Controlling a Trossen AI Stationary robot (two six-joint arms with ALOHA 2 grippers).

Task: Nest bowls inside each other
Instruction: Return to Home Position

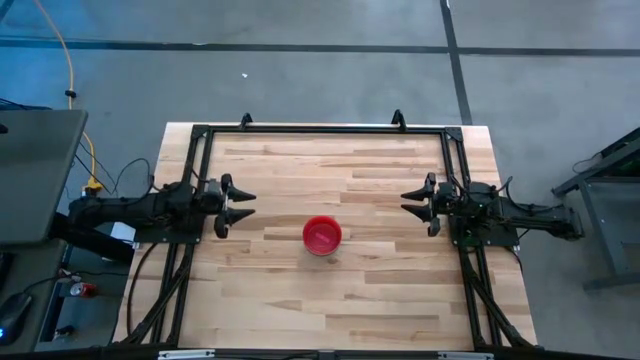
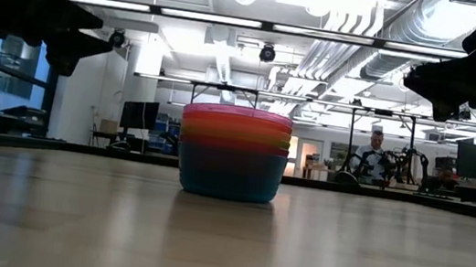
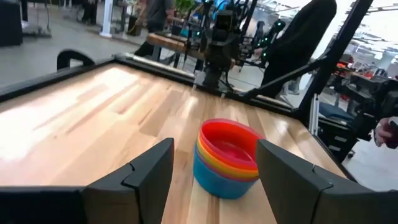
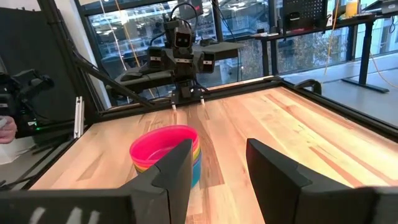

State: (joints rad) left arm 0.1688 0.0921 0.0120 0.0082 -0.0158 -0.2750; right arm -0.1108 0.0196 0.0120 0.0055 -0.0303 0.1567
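Note:
The bowls (image 1: 322,235) stand as one nested stack near the middle of the table, base on the wood. In the low view the stack (image 2: 233,151) shows pink at the top, then orange and yellow rims, with blue as the outer bowl. My left gripper (image 1: 243,207) hovers open above the table's left side, well clear of the stack (image 3: 227,157). My right gripper (image 1: 408,202) hovers open above the right side, also apart from the stack (image 4: 166,154). A thin purplish band shows between the yellow and the blue.
A dark metal frame (image 1: 320,128) runs along the table's far edge and sides. Bare wood (image 1: 330,310) lies all around the stack. A person (image 2: 374,151) sits in the room beyond the table. A grey surface (image 1: 35,170) stands off the table's left.

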